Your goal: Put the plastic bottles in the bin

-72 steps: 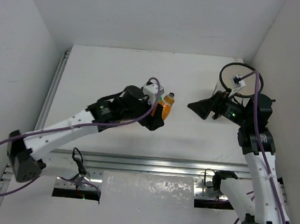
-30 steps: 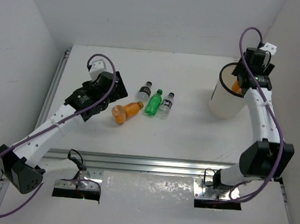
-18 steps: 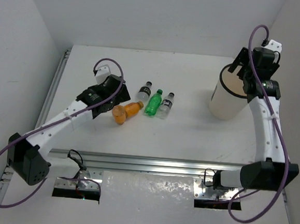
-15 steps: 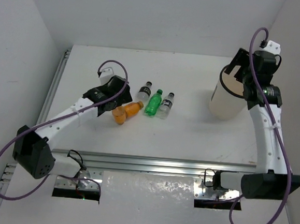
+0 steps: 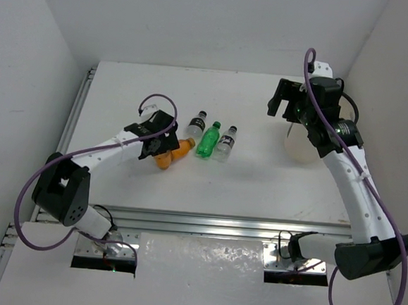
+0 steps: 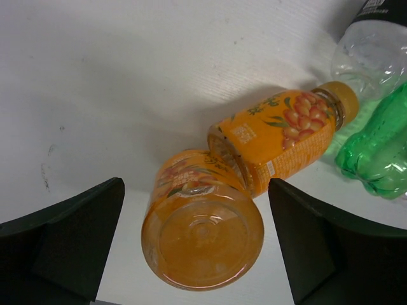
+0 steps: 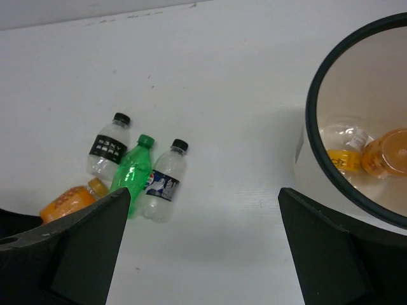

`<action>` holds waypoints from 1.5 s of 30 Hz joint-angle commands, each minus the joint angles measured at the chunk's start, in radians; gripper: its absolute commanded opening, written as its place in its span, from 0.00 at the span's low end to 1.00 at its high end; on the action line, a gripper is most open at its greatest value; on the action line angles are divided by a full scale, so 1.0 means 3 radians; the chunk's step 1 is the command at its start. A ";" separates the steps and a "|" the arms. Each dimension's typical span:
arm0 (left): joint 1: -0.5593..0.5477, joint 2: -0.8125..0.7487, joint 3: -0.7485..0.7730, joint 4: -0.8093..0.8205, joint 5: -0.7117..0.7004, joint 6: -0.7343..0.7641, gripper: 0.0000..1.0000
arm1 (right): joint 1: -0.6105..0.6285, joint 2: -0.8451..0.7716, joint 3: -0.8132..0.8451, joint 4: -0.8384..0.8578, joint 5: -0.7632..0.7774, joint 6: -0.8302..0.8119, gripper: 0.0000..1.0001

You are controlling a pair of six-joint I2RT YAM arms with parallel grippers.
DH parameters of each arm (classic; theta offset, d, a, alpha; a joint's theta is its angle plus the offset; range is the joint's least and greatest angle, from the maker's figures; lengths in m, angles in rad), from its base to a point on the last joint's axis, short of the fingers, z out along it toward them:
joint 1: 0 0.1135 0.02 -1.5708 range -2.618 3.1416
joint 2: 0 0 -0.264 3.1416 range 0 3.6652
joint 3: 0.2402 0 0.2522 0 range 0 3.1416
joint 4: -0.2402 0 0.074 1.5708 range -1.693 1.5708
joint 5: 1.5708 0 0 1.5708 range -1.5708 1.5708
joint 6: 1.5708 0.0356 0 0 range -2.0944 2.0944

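Note:
An orange-filled plastic bottle [image 6: 267, 143] lies on its side on the white table, its base towards my left wrist camera. My left gripper [image 6: 200, 254] is open, with a finger on either side of that base and not touching it. Just right of it lie a clear bottle with a black cap [image 5: 195, 126], a green bottle [image 5: 208, 140] and a second clear black-capped bottle [image 5: 224, 141]. The white bin [image 7: 311, 127] stands at the right and holds another orange bottle [image 7: 388, 152] and a clear bottle with a yellow label [image 7: 343, 149]. My right gripper [image 7: 203, 254] hangs open and empty, left of the bin.
White walls enclose the table on the left, back and right. A metal rail [image 5: 205, 223] runs along the near edge. In the top view my right arm covers most of the bin [image 5: 300, 147].
My right gripper opened over the bin, then swung left away from it. My left gripper moved right, down to the orange bottle's base.

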 commanded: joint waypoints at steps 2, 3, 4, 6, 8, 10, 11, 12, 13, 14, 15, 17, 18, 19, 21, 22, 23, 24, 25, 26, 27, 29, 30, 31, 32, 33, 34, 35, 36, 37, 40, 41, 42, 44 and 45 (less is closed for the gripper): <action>0.0023 -0.0144 -0.0101 0.0143 0.0130 0.0036 0.93 | 0.0108 0.0034 -0.0053 0.0067 -0.0023 -0.0028 0.99; 0.0023 -0.0185 -0.0142 0.0153 0.0135 0.0031 0.93 | 0.0129 0.0039 -0.0063 0.0087 -0.0023 -0.0023 0.99; 0.0023 -0.0226 -0.0158 0.0153 0.0130 0.0036 0.90 | 0.0144 0.0050 -0.0078 0.0087 -0.0028 -0.0018 0.99; 0.0023 -0.0349 -0.0214 0.0178 0.0125 0.0062 0.78 | 0.0205 0.0060 -0.0099 0.0108 -0.0018 -0.0012 0.99; 0.0028 -0.0431 -0.0224 0.0158 0.0084 0.0072 0.55 | 0.0251 0.0065 -0.0114 0.0113 0.0002 -0.0023 0.99; 0.0023 -0.0507 -0.0209 0.0071 -0.0002 0.0057 0.40 | 0.0323 0.0090 -0.0129 0.0118 -0.0013 -0.0038 0.99; 0.0023 -0.0543 -0.0194 0.0046 -0.0028 0.0057 0.31 | 0.0354 0.0101 -0.0134 0.0133 -0.0043 -0.0068 0.99; 0.0023 -0.0584 -0.0183 0.0000 -0.0049 0.0067 0.26 | 0.0415 0.0116 -0.0145 0.0159 -0.0099 -0.0099 0.99; 0.0023 -0.0675 -0.0143 -0.0041 -0.0120 0.0082 0.15 | 0.0446 0.0116 -0.0226 0.0301 -0.0404 -0.0195 0.99; 0.0023 -0.0727 -0.0112 -0.0087 -0.0141 0.0103 0.11 | 0.0471 0.0116 -0.0302 0.0424 -0.0660 -0.0257 0.99; 0.0013 -0.0783 -0.0092 -0.0153 -0.0115 0.0133 0.07 | 0.0517 0.0086 -0.0394 0.0587 -0.1052 -0.0313 0.99; -0.0002 -0.1013 -0.0041 -0.0109 0.0093 0.0352 0.01 | 0.0675 0.0035 -0.0757 0.1195 -0.2142 -0.0502 0.99; -0.0012 -0.1110 -0.0040 -0.0057 0.0454 0.0450 0.01 | 0.0782 -0.0021 -0.0900 0.1450 -0.2383 -0.0589 0.99; -0.0012 -0.1288 -0.0030 -0.0016 0.0700 0.0521 0.01 | 0.0885 -0.0133 -0.1180 0.1660 -0.2507 -0.0808 0.99; -0.0012 -0.1458 0.0046 0.0066 0.1521 0.0762 0.01 | 0.1197 -0.0262 -0.1457 0.2121 -0.2544 -0.1120 0.99; -0.0017 -0.1494 0.0138 0.0051 0.1764 0.0818 0.01 | 0.1274 -0.0272 -0.1499 0.2264 -0.2503 -0.1208 0.99; -0.0018 -0.1520 0.0179 0.0020 0.1974 0.0900 0.01 | 0.1386 -0.0278 -0.1520 0.2291 -0.2437 -0.1280 0.99; -0.0023 -0.1535 0.0215 0.0010 0.2346 0.0936 0.01 | 0.1427 -0.0273 -0.1530 0.2312 -0.2437 -0.1346 0.99; -0.0023 -0.1555 0.0246 0.0005 0.2521 0.0957 0.01 | 0.1478 -0.0257 -0.1520 0.2327 -0.2442 -0.1514 0.99; -0.0023 -0.1556 0.0282 0.0055 0.2680 0.0972 0.01 | 0.1575 -0.0232 -0.1510 0.2322 -0.2457 -0.1581 0.99; -0.0023 -0.1566 0.0282 0.0091 0.2970 0.0972 0.00 | 0.1632 -0.0211 -0.1470 0.2317 -0.2437 -0.1648 0.99; -0.0028 -0.1551 0.0272 0.0218 0.3258 0.0947 0.00 | 0.1785 -0.0130 -0.1408 0.2256 -0.2330 -0.1827 0.99; -0.0028 -0.1540 0.0267 0.0250 0.3310 0.0931 0.00 | 0.1826 -0.0114 -0.1382 0.2261 -0.2299 -0.1873 0.99; -0.0033 -0.1515 0.0277 0.0265 0.3361 0.0931 0.00 | 0.1857 -0.0104 -0.1382 0.2326 -0.2238 -0.1909 0.99; -0.0033 -0.1505 0.0262 0.0346 0.3428 0.0916 0.00 | 0.1918 -0.0099 -0.1377 0.2347 -0.2156 -0.1930 0.99; -0.0033 -0.1505 0.0251 0.0388 0.3550 0.0896 0.00 | 0.1939 -0.0068 -0.1367 0.2368 -0.1988 -0.1945 0.99; -0.0033 -0.1510 0.0241 0.0484 0.3597 0.0855 0.00 | 0.1954 -0.0058 -0.1357 0.2388 -0.1901 -0.1950 0.99; -0.0033 -0.1530 0.0231 0.0551 0.3688 0.0829 0.00 | 0.1959 -0.0027 -0.1341 0.2388 -0.1849 -0.1950 0.94; -0.0033 -0.1540 0.0226 0.0612 0.3719 0.0794 0.00 | 0.1954 -0.0017 -0.1336 0.2373 -0.1813 -0.1935 0.86; -0.0033 -0.1556 0.0211 0.0724 0.3740 0.0727 0.00 | 0.1954 -0.0007 -0.1331 0.2353 -0.1848 -0.1930 0.77; -0.0033 -0.1540 0.0266 0.0822 0.3735 0.0661 0.12 | 0.1959 0.0039 -0.1239 0.2160 -0.2077 -0.1914 0.39; -0.0033 -0.1540 0.0292 0.0818 0.3583 0.0650 0.23 | 0.1959 0.0050 -0.1193 0.2108 -0.2104 -0.1915 0.25; -0.0033 -0.1550 0.0323 0.0772 0.3364 0.0645 0.56 | 0.1959 0.0040 -0.1183 0.2077 -0.2069 -0.1884 0.22; -0.0038 -0.1617 0.0440 0.0542 0.2792 0.0594 1.00 | 0.1954 -0.0022 -0.1193 0.2092 -0.1636 -0.1808 0.19; -0.0033 -0.1693 0.0476 0.0455 0.2166 0.0579 1.00 | 0.1949 -0.0068 -0.1233 0.2132 -0.1386 -0.1772 0.18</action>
